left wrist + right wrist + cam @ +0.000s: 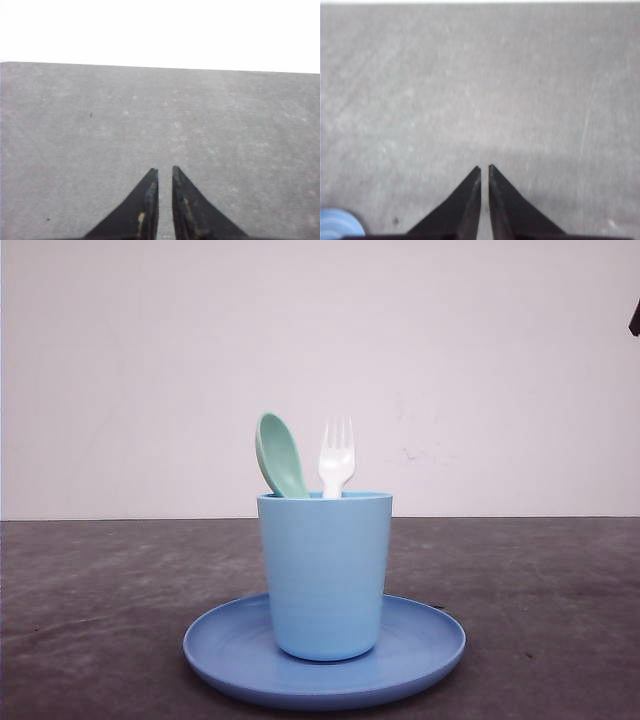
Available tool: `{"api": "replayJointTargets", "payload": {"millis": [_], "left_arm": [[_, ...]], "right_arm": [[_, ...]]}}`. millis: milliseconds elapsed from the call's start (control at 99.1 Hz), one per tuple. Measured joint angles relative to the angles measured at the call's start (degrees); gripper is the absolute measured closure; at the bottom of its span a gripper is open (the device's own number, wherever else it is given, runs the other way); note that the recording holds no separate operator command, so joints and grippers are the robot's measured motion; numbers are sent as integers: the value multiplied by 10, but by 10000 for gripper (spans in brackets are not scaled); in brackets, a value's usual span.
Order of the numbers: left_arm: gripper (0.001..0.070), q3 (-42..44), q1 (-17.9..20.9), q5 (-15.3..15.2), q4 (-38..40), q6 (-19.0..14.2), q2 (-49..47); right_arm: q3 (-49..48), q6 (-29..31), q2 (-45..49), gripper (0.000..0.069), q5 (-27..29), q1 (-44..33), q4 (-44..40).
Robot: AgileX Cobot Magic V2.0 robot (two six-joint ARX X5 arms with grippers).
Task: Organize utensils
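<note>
Nearest the front camera, a round blue plate (230, 655) lies on the dark table (90, 590), and a light blue cup (325, 575) stands upright at the plate's middle. Inside the cup, a mint-green spoon (281, 455) leans toward the left with its bowl up, and a white fork (336, 456) stands beside it, tines up; the two heads are close but apart, and both handles are hidden by the cup wall. A pale wall closes the scene behind.

In the left wrist view, the left gripper (165, 172) is seen over bare table with its jaws drawn nearly together, a thin gap between the tips and nothing held. In the right wrist view, the right gripper (484, 170) is seen likewise almost closed and empty, with a sliver of the blue plate (340, 224) at the picture's corner, so this arm is judged to be nearer the dishes.

If the utensils are to be taken out, the jaws would first have to be spread, then lowered from above around one neck just above the cup rim. The fork is probably better taken by the right arm and the spoon by the left. A straight upward pull is advised, since a sideways drag could tip the light cup or slide it on the plate.
</note>
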Motion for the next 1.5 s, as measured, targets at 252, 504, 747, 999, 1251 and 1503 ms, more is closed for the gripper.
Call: {"api": "replayJointTargets", "payload": {"millis": [252,504,747,999,1251,1503], "left_arm": [[685,-128,0,0,39,-2,-95],[685,-182,0,0,74,-2,-111],[685,-206,-1,6,107,-2,-111],[685,-208,-2,6,109,-2,-111],[685,-208,-2,6,109,-2,-111],[685,-208,-2,6,109,-2,-111]], "right_arm": [[0,0,0,664,0,0,39],[0,0,0,664,0,0,64],[0,0,0,664,0,0,64],[0,0,0,664,0,0,77],[0,0,0,664,0,0,90],[0,0,0,664,0,0,90]]}}
